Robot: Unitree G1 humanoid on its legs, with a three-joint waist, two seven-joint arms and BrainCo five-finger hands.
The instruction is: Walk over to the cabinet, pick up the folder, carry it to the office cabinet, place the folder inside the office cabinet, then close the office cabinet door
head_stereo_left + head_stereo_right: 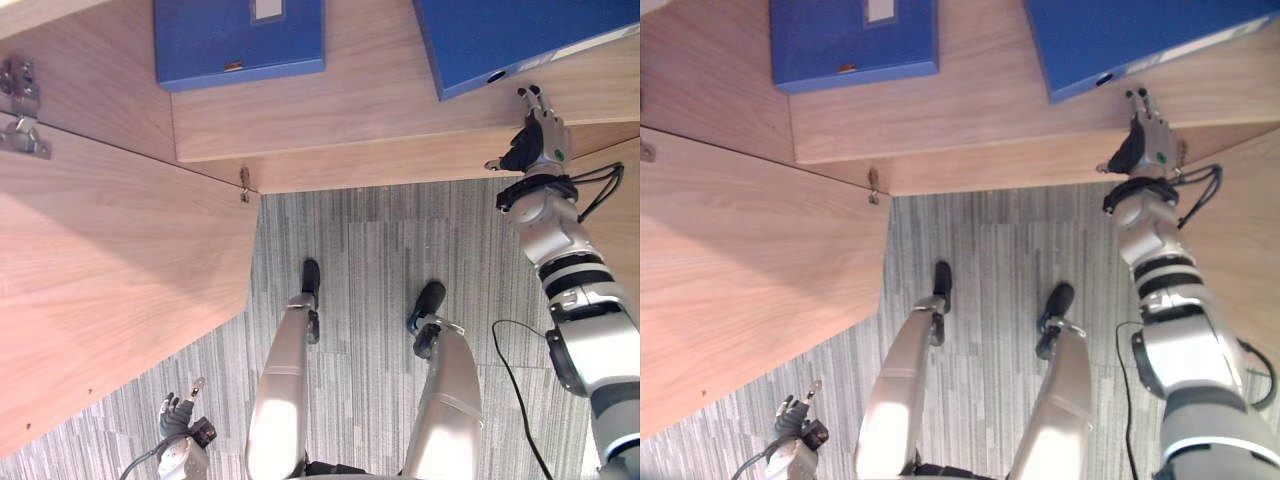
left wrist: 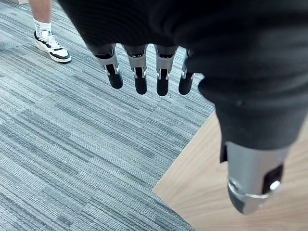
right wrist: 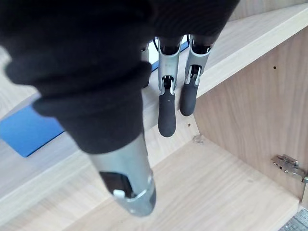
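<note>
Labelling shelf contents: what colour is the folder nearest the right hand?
Blue. The folder shows best in the left eye view.

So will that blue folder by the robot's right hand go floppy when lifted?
Probably not: the blue folder has straight, boxy edges, so it likely stays stiff. It lies flat on the shelf, so it shouldn't tip or roll. Its smooth cover might slip.

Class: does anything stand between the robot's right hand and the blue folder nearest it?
Nothing visible does. The right hand, fingers straight, points at the folder with only bare wooden shelf between them.
</note>
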